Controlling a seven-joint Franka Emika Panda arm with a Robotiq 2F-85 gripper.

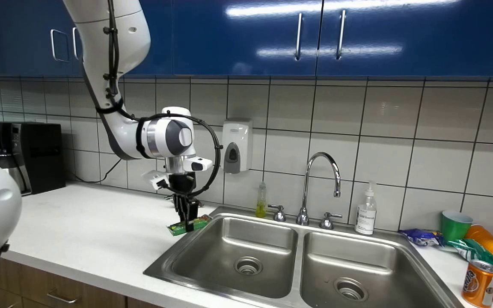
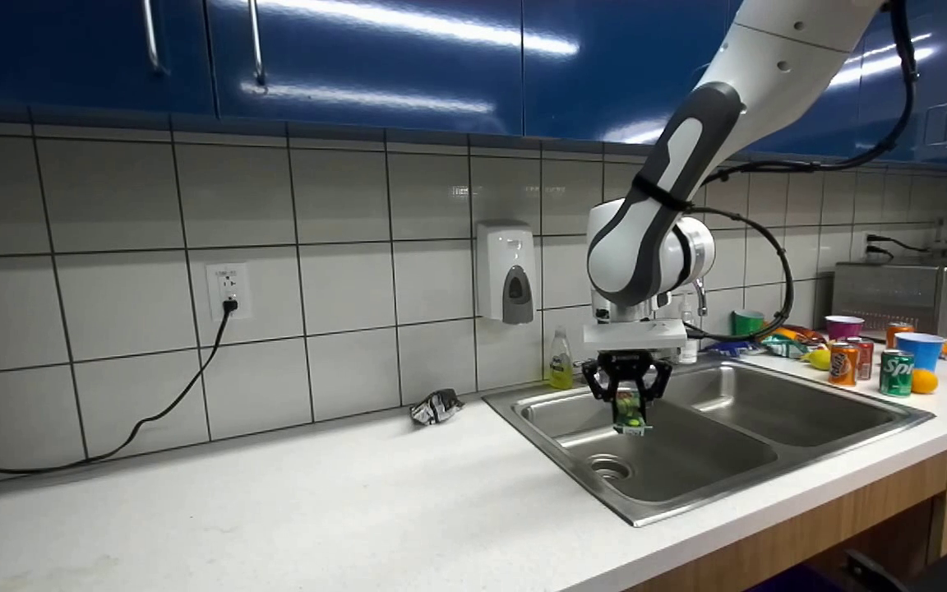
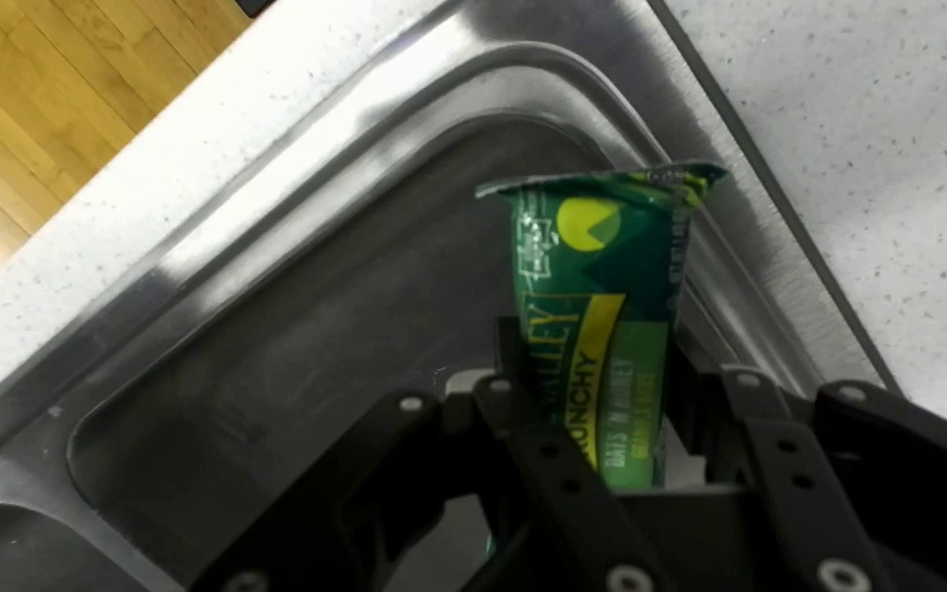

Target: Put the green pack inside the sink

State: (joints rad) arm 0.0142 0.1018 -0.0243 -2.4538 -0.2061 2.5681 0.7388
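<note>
The green pack is a granola bar packet with yellow print; it shows in both exterior views (image 1: 177, 228) (image 2: 630, 418) and in the wrist view (image 3: 605, 271). My gripper (image 1: 189, 221) (image 2: 626, 401) (image 3: 594, 362) points down and is shut on the pack's sides, with one end sticking out past the fingers. The stainless double-basin sink (image 1: 298, 267) (image 2: 560, 462) (image 3: 317, 353) lies below. In the wrist view the pack shows in front of one basin, near its side rim. It is held up, apart from the basin floor. The pack's other end is hidden by the gripper in the wrist view.
The chrome faucet (image 1: 305, 192), a yellow soap bottle (image 1: 261, 200) and a pump bottle (image 1: 366, 216) stand along the sink's back edge. A silver crumpled wrapper (image 2: 436, 407) lies by the wall. Cans (image 1: 480, 282) and a green cup (image 1: 455, 226) stand beyond the far basin.
</note>
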